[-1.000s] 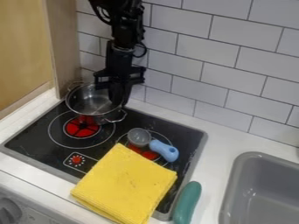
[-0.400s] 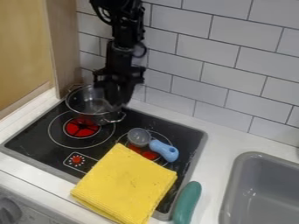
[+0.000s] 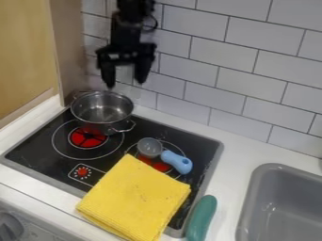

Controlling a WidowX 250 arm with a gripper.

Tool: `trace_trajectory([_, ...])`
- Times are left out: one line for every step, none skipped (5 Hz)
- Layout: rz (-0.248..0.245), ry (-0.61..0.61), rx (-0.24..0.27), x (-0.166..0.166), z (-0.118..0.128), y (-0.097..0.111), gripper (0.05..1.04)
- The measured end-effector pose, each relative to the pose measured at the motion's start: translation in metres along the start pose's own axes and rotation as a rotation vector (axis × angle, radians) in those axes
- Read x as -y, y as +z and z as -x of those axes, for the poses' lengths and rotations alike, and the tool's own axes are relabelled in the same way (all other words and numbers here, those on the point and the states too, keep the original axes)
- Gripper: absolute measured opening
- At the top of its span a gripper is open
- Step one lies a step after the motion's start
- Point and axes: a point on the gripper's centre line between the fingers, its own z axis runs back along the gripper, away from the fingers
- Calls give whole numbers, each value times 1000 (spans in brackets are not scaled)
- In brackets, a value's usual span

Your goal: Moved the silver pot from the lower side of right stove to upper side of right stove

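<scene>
Presently, the black gripper [image 3: 125, 84] is open and holds nothing, its two fingers standing well apart and pointing down; it hangs in front of the tiled wall [image 3: 245, 68], above the silver pot [image 3: 100, 113] and apart from it. The pot stands upright at the far left part of the black cooktop [image 3: 41, 150], beyond the left burner [image 3: 87, 138], with its near side overlapping that burner's outer ring. One loop handle [image 3: 124, 127] points towards the right burner [image 3: 153, 164]; a second handle is at the far left side of the rim. No contents are seen in the pot. Both burners show red centres. On the right burner lies a utensil with a clear grey cup [image 3: 149, 147] and a blue handle [image 3: 177, 162], the handle directed right and towards the near side. A folded yellow cloth [image 3: 135, 197], marked with small dark specks, lies across the near right part of the cooktop and extends past its near edge; its far corner reaches the right burner. The printed control mark [image 3: 82, 172], with a red centre, lies left of the cloth. A green rounded object [image 3: 202, 217] lies beside the cloth at the cooktop's right edge. Further right, a grey sink [image 3: 256, 181] is set in the white counter [image 3: 236, 150].
</scene>
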Motion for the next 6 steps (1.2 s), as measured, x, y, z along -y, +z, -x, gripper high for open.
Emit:
trace_trajectory([16,-19,28,-10,4,25,1007])
trace_trajectory([-81,-182,-29,-20,29,20,998])
trace_trajectory([-89,-349,-72,-32,56,23,999])
trace_trajectory([-55,-412,-36,-40,90,36,998])
trace_trajectory([5,-533,-33,-24,126,40,999])
trace_trajectory([34,-708,-22,-5,166,40,999])
